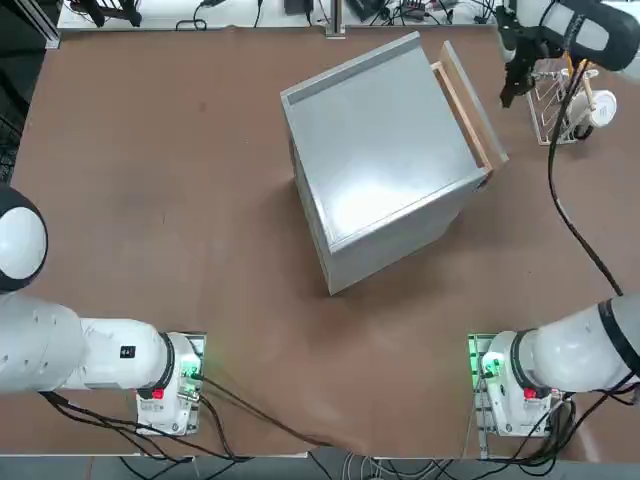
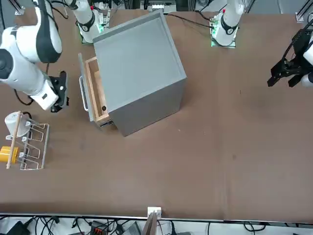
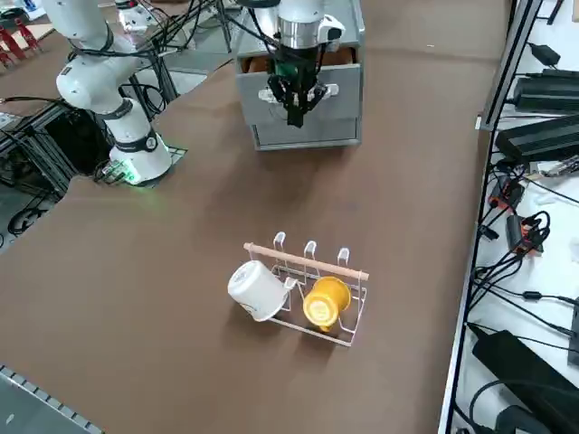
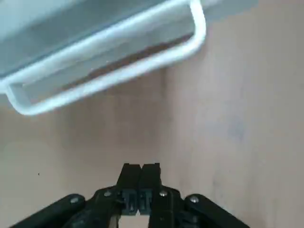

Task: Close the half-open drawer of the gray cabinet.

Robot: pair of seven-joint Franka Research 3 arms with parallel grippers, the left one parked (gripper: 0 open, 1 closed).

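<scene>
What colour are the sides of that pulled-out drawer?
Light tan wood, behind a gray front; the drawer shows best in the front view.

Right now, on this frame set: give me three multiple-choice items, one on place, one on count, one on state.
1. Where is the right arm's black two-finger gripper?
A. in front of the gray-fronted, tan-sided wooden drawer, apart from its white bar handle
B. inside the drawer
C. above the cabinet top

2. How many cups hang on the small white wire rack?
A. one
B. two
C. four

3. How does the drawer of the large matte gray cabinet stand?
A. fully shut
B. removed
C. partly pulled out

Answers: 1 A, the wrist view shows table between fingers and handle. 2 B, one white, one yellow. 3 C, tan sides show.
</scene>
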